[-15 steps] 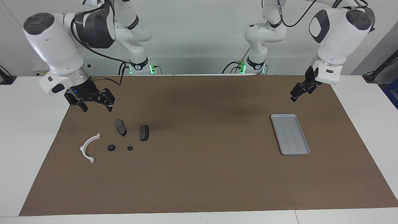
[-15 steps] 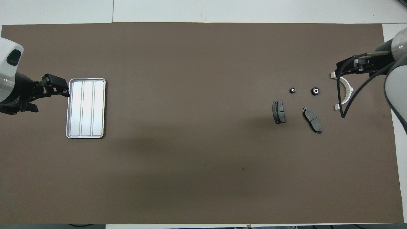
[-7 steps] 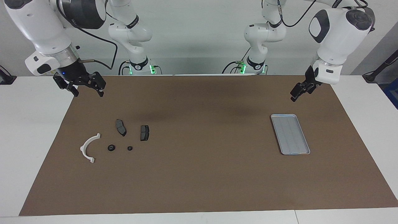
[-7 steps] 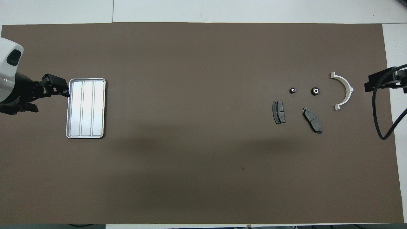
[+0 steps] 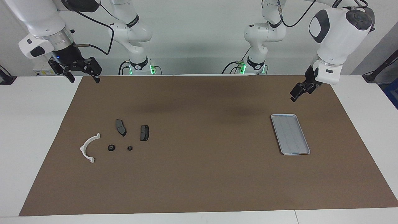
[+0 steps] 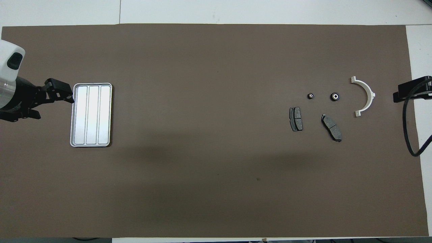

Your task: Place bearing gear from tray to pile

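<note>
The silver tray [image 5: 290, 133] lies empty at the left arm's end of the mat; it also shows in the overhead view [image 6: 91, 114]. The pile sits at the right arm's end: a white arc bracket [image 5: 83, 147] [image 6: 370, 91], two dark brake pads [image 5: 121, 127] [image 5: 144, 132], and two small black bearing gears [image 5: 110, 147] [image 5: 129, 148]. The gears [image 6: 334, 97] [image 6: 311, 96] lie on the mat between the bracket and the pads. My right gripper [image 5: 84, 79] [image 6: 410, 92] is open and empty, raised over the mat's edge beside the pile. My left gripper [image 5: 293, 98] [image 6: 69, 96] waits in the air beside the tray.
A brown mat [image 5: 199, 174] covers most of the white table [image 5: 31, 130]. A black cable [image 6: 406, 128] hangs from the right arm over the mat's edge. The arm bases [image 5: 140, 67] stand at the robots' edge of the table.
My right gripper has risen and drawn back from over the pile to the mat's edge at the right arm's end. The parts, the tray and the left arm have not moved.
</note>
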Motion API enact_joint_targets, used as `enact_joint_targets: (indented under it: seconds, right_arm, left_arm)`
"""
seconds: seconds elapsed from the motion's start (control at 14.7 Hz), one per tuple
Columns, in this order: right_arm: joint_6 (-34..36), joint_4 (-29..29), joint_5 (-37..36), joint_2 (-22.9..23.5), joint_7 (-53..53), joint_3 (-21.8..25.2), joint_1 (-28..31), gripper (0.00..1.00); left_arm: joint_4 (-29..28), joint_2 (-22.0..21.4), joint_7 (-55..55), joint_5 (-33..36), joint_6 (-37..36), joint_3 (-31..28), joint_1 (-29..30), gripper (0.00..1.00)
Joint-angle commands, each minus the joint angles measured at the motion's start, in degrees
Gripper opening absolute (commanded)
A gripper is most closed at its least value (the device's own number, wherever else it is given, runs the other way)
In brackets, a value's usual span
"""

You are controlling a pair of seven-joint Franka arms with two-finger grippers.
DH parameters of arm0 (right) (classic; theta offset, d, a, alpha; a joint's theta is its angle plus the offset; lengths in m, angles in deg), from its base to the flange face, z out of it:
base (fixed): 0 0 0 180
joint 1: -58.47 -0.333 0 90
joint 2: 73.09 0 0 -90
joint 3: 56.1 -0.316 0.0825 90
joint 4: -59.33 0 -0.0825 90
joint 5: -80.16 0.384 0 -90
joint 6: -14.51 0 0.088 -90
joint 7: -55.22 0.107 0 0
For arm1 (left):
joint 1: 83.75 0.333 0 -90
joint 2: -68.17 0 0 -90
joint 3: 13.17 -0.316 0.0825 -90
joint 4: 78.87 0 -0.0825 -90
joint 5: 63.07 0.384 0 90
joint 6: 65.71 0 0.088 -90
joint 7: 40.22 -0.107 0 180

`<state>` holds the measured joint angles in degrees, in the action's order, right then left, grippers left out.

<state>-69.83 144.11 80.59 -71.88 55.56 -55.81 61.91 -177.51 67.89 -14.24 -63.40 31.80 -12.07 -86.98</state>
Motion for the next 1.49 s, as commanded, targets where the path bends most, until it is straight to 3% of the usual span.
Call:
enact_joint_targets:
  seconds: [0.0,1.43]
  right_arm:
    - [-1.7,3.5,0.1,-2.0,-1.0,-0.4,0.8,1.0]
    - [0.6,3.4,-0.2,-1.5,-0.5,0.6,-0.2,1.0]
  left_arm:
    - [-1.5,-1.5,-0.3,-0.9,0.8,0.3,0.4,1.0]
    - [-1.5,-1.5,-0.3,-0.9,0.8,0.3,0.4,1.0]
